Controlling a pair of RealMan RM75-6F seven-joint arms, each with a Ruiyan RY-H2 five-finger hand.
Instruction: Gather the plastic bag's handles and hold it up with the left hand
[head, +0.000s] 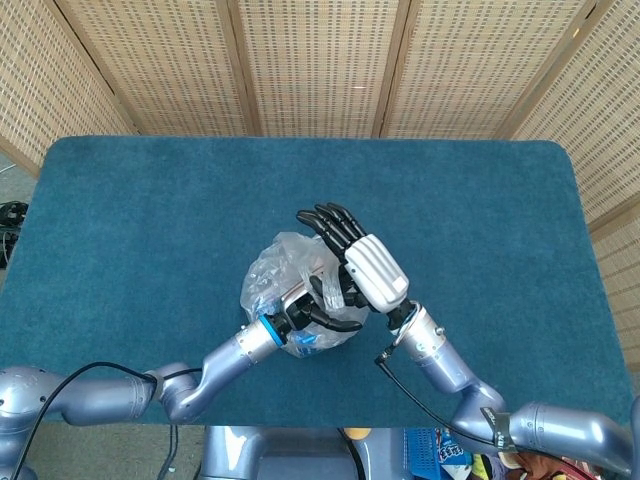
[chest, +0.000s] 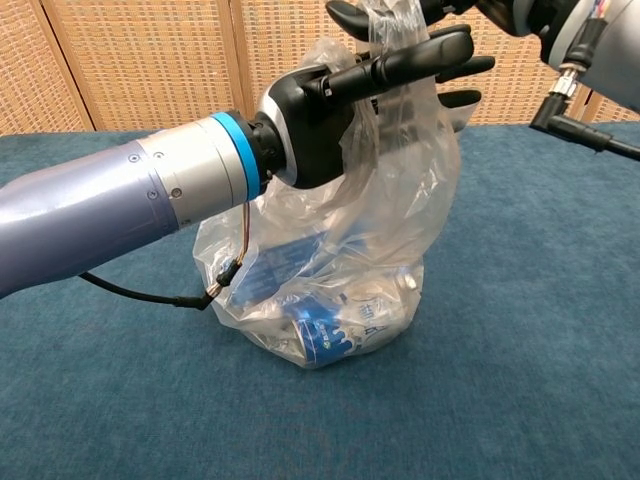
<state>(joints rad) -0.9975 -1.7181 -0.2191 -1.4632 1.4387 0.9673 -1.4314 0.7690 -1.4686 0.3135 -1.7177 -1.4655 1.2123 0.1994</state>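
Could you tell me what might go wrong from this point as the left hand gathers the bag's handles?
The left hand has its fingers straight through the handle loops of the plastic bag, not curled, so the film may slip off when lifted. The right hand crowds close above and could collide. The blue packages may shift and tilt the bag.

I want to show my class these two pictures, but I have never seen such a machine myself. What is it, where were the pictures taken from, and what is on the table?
It is a robot with two metal arms ending in black hands. One picture looks down from its head, the other forward from its chest. On the blue table stands a clear plastic bag with blue-labelled packages inside. The left hand reaches through the bag's handles, fingers stretched out. The right hand holds the handle plastic up from above; whether its fingers are closed on it is unclear. The bag's bottom rests on the table.
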